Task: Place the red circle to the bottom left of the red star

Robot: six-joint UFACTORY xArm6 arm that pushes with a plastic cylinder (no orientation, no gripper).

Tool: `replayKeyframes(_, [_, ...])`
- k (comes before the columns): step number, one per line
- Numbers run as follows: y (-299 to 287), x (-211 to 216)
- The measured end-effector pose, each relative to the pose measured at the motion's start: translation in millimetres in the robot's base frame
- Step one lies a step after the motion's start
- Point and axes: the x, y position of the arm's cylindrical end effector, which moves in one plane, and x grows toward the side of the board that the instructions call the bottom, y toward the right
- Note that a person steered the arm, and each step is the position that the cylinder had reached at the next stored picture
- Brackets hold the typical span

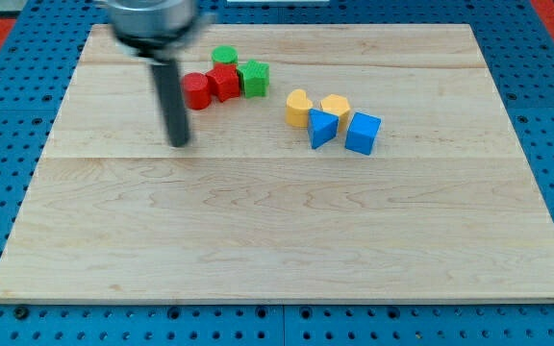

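Closely behind red circle [196, 91]: red star [224, 82], green blocks [254, 78].

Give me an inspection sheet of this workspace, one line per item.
Surface: pale wooden board, flat, lying on the blue pegboard.
Job's things: red circle touching the red star on the star's left, slightly lower.
Clutter: green circle and green block by the star; two yellow blocks, blue triangle, blue cube clustered at the view's right.
Grippers: none; my tip sits below-left of the red circle, apart from it.
Cables: nothing seen.
Surroundings: blue pegboard all round.
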Motion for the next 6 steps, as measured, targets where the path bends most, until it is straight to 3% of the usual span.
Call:
replayKeyframes(1, [-58,-57])
replayKeyframes(2, [-10,-92])
replayKeyframes(3, [69,-85])
replayKeyframes(5, [82,-62])
replayKeyframes(6, [47,-80])
